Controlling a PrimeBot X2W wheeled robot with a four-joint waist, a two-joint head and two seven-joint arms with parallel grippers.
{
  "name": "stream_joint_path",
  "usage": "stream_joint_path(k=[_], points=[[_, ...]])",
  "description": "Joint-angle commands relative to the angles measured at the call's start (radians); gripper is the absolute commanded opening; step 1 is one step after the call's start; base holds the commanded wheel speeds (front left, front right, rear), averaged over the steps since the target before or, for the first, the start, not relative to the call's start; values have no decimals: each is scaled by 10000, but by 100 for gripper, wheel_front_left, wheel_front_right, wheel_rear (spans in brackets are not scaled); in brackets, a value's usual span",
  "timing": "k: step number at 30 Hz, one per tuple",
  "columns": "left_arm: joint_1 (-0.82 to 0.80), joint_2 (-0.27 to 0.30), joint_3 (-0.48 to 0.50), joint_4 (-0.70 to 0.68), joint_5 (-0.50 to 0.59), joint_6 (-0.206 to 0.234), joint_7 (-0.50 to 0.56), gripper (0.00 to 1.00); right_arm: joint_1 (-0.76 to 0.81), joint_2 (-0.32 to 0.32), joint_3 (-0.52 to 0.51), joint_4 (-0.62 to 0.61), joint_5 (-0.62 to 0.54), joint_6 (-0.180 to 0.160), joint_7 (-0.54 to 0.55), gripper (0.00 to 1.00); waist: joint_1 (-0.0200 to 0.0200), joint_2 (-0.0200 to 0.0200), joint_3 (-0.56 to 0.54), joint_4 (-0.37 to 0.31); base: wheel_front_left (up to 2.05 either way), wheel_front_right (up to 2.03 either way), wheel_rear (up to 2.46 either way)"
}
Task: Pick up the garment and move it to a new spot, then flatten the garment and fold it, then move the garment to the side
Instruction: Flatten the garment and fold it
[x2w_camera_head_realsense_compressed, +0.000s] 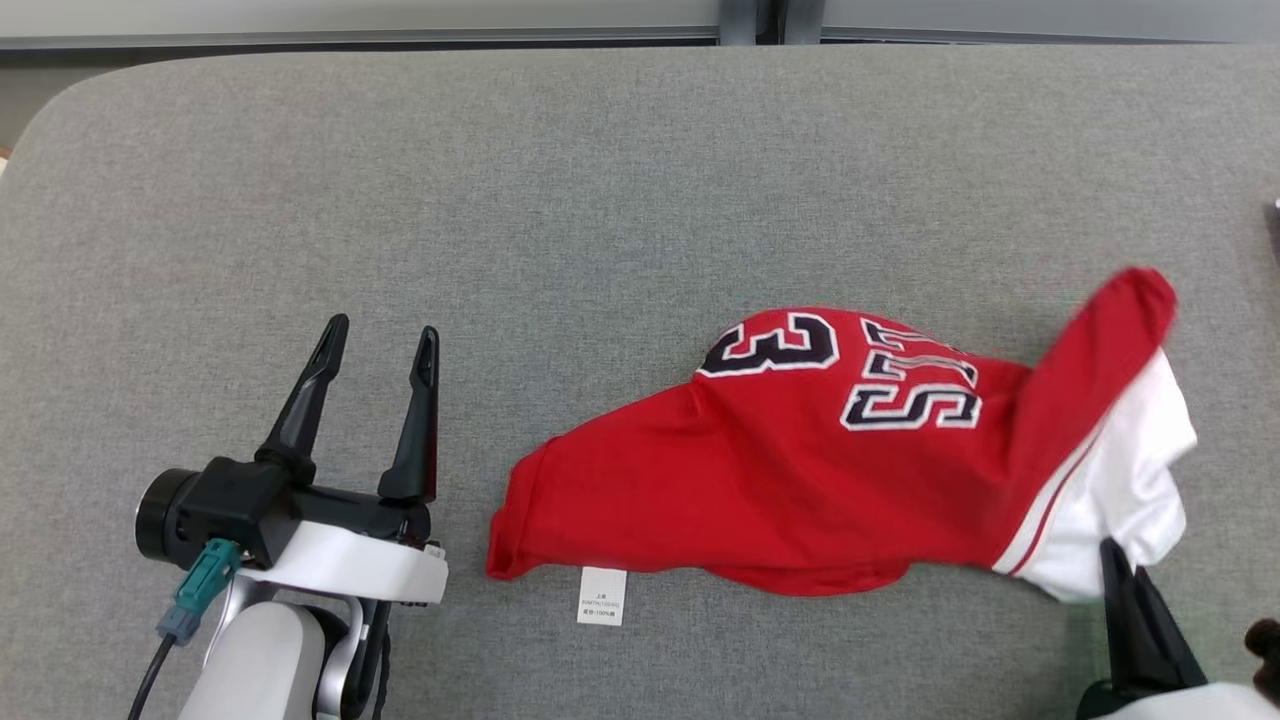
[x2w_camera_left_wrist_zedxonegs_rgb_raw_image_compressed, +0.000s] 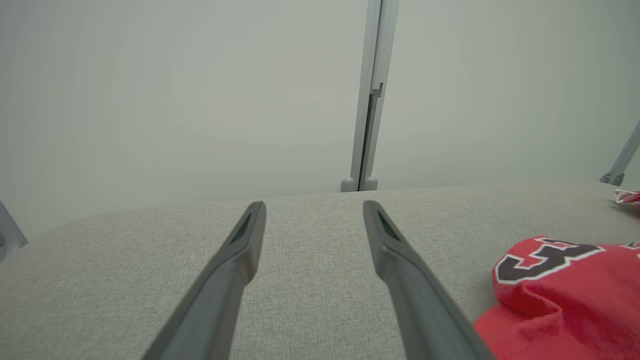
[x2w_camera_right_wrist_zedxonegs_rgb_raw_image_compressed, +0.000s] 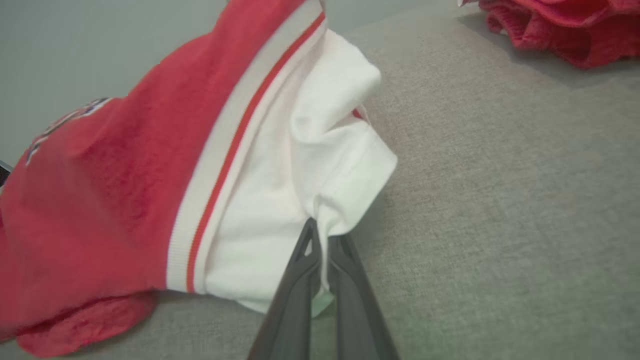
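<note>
The garment (x2w_camera_head_realsense_compressed: 800, 470) is a red jersey with dark, white-edged lettering and white sleeves, lying crumpled on the grey table's right half. My right gripper (x2w_camera_right_wrist_zedxonegs_rgb_raw_image_compressed: 321, 235) is shut on the white sleeve's hem (x2w_camera_right_wrist_zedxonegs_rgb_raw_image_compressed: 345, 200), and the cloth rises from the table toward it; in the head view the right gripper (x2w_camera_head_realsense_compressed: 1115, 550) pokes up at the lower right under the white fabric. At the lower left my left gripper (x2w_camera_head_realsense_compressed: 382, 340) stands open and empty over bare cloth, left of the jersey. The left wrist view has the garment (x2w_camera_left_wrist_zedxonegs_rgb_raw_image_compressed: 560, 295) at its right edge, beside the left gripper (x2w_camera_left_wrist_zedxonegs_rgb_raw_image_compressed: 314, 210).
The grey padded table (x2w_camera_head_realsense_compressed: 500, 200) has bare room across its back and left. A white care label (x2w_camera_head_realsense_compressed: 602, 596) sticks out under the jersey's near edge. Another red crumpled cloth (x2w_camera_right_wrist_zedxonegs_rgb_raw_image_compressed: 565, 25) lies further along the table beyond the right gripper.
</note>
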Motion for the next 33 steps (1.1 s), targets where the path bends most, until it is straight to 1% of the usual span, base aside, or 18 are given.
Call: stream_joint_path(k=[1,2,6,10,15,18,24,29,33], points=[[46,61,66,11,-5,-3,-38,100,153,-9,72,-16,168,-2,-121,95,0,0,-15,-27,0,0,0],[61,61,75,16,-14,-4,-38,100,204,-9,103,-9,197,-2,-144,100,0,0,-20,-43,0,0,0],[159,51,76,82,-34,-29,-38,100,101,-8,247,-323,-207,-2,-376,100,0,0,-139,-68,0,0,0],[229,36,132,137,-77,21,-38,100,10,-6,341,-934,-866,-2,-560,100,0,0,-360,-26,0,0,0],[483,14,307,109,-115,140,-37,100,-325,-7,465,-1600,-1813,-2,-388,100,0,0,-670,7,0,0,0],[608,31,416,69,-149,215,-28,100,-626,-231,529,-1898,-2175,-2,-224,100,0,0,-826,22,0,0,0],[1006,141,510,63,-134,292,-28,100,-966,-612,432,-2165,-2337,-4,125,100,0,0,-1167,21,0,0,0],[1390,199,541,30,-147,429,-4,100,-883,-699,362,-2010,-2257,-4,266,100,0,0,-1464,-4,0,0,0],[1830,242,505,-82,-178,521,101,100,-735,-700,496,-1785,-2183,-4,316,100,0,0,-1739,-33,0,0,0]])
